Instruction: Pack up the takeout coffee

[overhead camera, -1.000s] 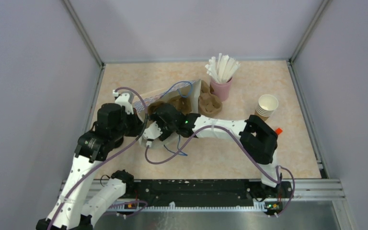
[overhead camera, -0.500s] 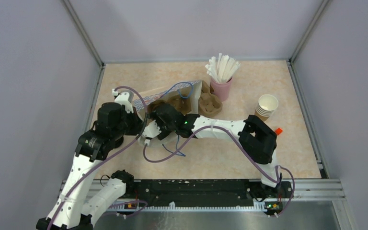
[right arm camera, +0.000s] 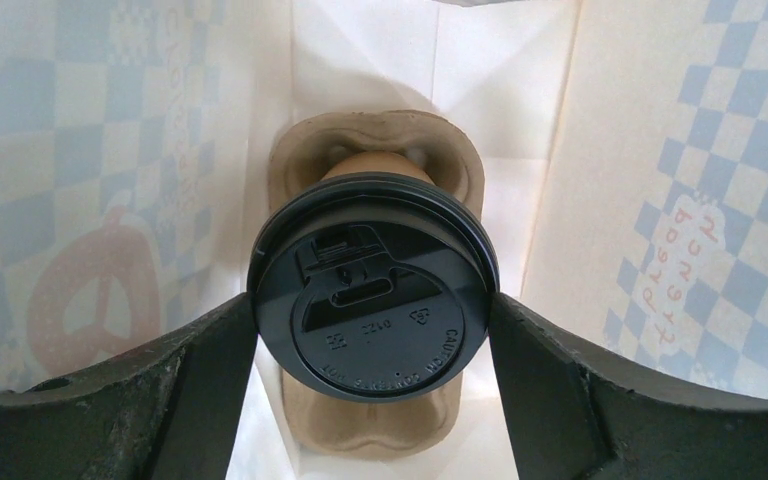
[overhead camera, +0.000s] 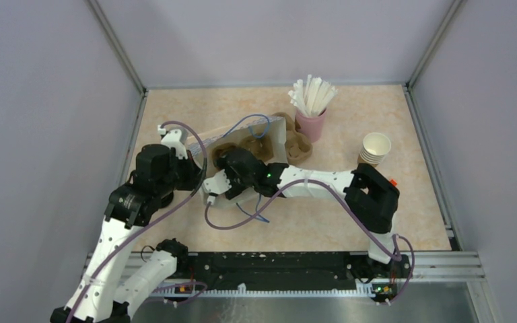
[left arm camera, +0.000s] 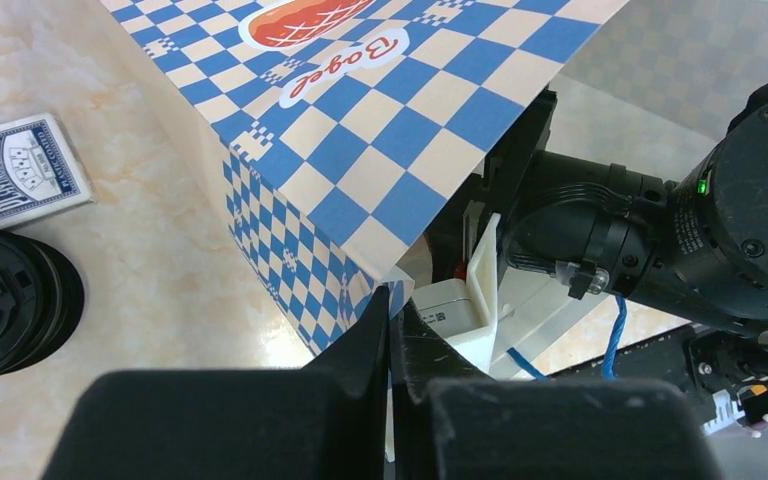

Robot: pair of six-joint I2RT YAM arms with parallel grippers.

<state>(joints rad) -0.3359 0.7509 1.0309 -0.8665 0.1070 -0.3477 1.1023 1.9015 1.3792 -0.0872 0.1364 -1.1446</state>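
From overhead, my left arm [overhead camera: 134, 198] and right arm [overhead camera: 316, 180] meet at the blue-and-white checked paper bag [overhead camera: 276, 134] on the beige table [overhead camera: 350, 114]. On the left wrist camera, my left gripper [left arm camera: 391, 325] is pinched together on the bag's corner edge. On the right wrist camera, the brown kraft paper cup with a round black plastic lid [right arm camera: 373, 285] stands in a tan moulded-pulp carrier [right arm camera: 300, 160] inside the bag. My right gripper [right arm camera: 373, 308] brackets the lid, fingers [right arm camera: 200, 370] against its rim either side; I cannot tell whether it grips.
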